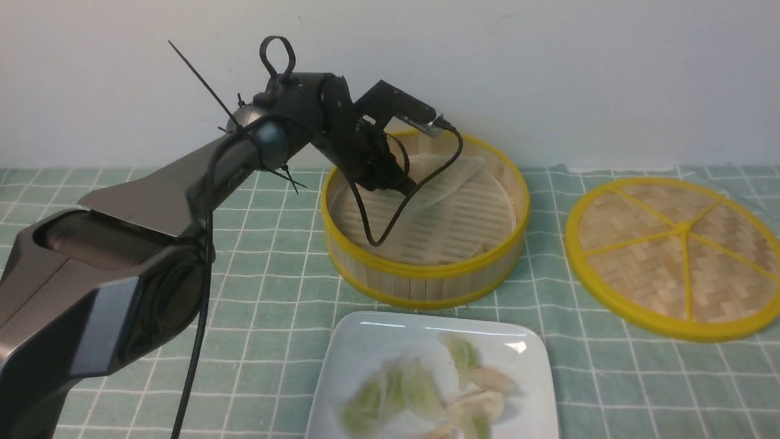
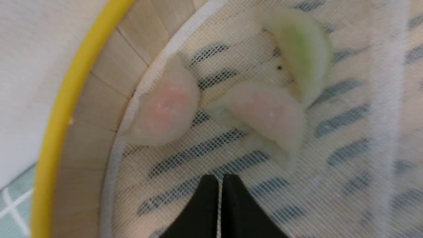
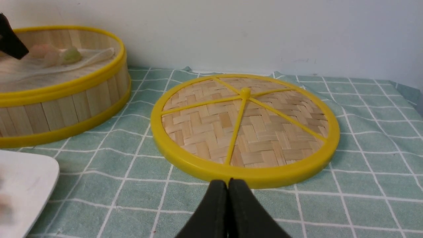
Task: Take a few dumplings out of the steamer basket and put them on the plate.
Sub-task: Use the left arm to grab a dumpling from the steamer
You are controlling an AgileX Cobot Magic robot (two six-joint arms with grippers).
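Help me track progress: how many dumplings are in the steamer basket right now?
3. One pink dumpling lies against the steamer basket wall, a second pink dumpling beside it, and the green dumpling next to that. More may hide behind the left arm.

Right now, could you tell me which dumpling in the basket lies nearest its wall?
The lone pink dumpling; the second pink dumpling and the green dumpling lie farther in.

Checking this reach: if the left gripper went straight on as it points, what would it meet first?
The left gripper would probably touch the liner sheet just short of the nearer pink dumpling; depth is unclear.
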